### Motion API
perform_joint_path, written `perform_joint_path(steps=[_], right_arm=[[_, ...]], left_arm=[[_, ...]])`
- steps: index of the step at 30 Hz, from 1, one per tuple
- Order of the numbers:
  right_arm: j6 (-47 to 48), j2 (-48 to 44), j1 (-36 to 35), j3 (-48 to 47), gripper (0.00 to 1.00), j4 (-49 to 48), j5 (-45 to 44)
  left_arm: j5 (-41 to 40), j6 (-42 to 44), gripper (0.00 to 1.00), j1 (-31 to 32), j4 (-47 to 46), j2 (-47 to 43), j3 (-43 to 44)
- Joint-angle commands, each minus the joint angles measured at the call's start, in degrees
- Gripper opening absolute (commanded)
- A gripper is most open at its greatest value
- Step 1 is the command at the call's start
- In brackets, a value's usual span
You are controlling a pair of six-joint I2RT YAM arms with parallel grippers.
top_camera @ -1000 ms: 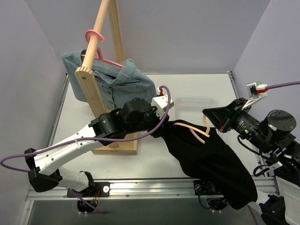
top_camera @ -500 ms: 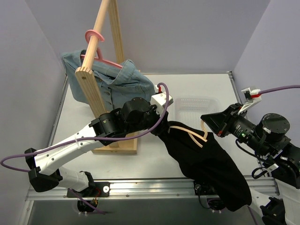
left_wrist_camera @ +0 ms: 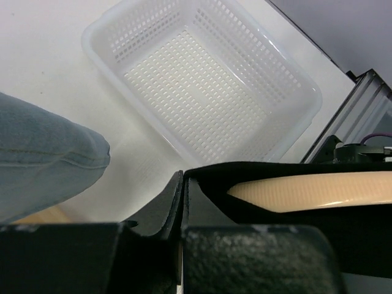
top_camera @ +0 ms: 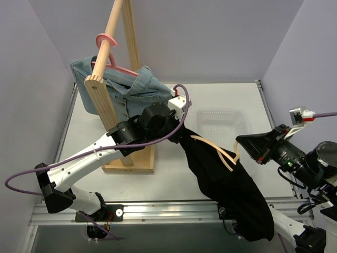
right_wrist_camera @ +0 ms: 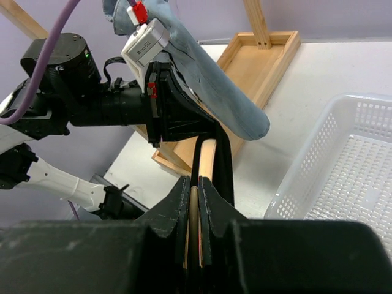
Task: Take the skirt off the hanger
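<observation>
Step in hand: separating the two. Left gripper [top_camera: 182, 138] clamps skirt [top_camera: 231, 184]; right gripper [top_camera: 238, 143] clamps hanger [top_camera: 213, 147], frame centre. Next: draw hanger out rightward.

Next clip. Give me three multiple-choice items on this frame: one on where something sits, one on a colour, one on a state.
1. Where is the white basket?
A. On the table, beyond the black skirt.
B. Stacked on a second basket.
C. Hanging from a wall hook.

2. What colour is the hanger inside the black skirt?
A. Green.
B. Blue.
C. Tan.

3. How does the right gripper stand?
A. Fingers wide open, holding nothing.
B. Fingers shut on the hanger.
C. Fingers shut on the basket's rim.

Answers:
1 A: the basket rests flat on the tabletop.
2 C: a tan bar shows in the skirt's opening.
3 B: the right wrist view shows the fingers pinched on the tan bar.
</observation>
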State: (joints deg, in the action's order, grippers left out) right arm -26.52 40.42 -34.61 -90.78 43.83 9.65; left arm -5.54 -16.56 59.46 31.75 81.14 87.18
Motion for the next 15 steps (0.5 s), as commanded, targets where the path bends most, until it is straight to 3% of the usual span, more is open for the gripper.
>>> perform_joint_path(steps=[1, 15], right_arm=[[-1.6, -2.8, -0.5, -5.0, 0.0, -4.0, -2.4], [-1.3, -6.6, -0.5, -10.7, 0.0, -3.3, -18.6]], left_arm=[[-0.5, -0.3, 0.02, -2.0, 0.2, 1.2, 0.1], [3.2, -0.8, 0.02, -1.9, -3.0, -4.9, -11.4]])
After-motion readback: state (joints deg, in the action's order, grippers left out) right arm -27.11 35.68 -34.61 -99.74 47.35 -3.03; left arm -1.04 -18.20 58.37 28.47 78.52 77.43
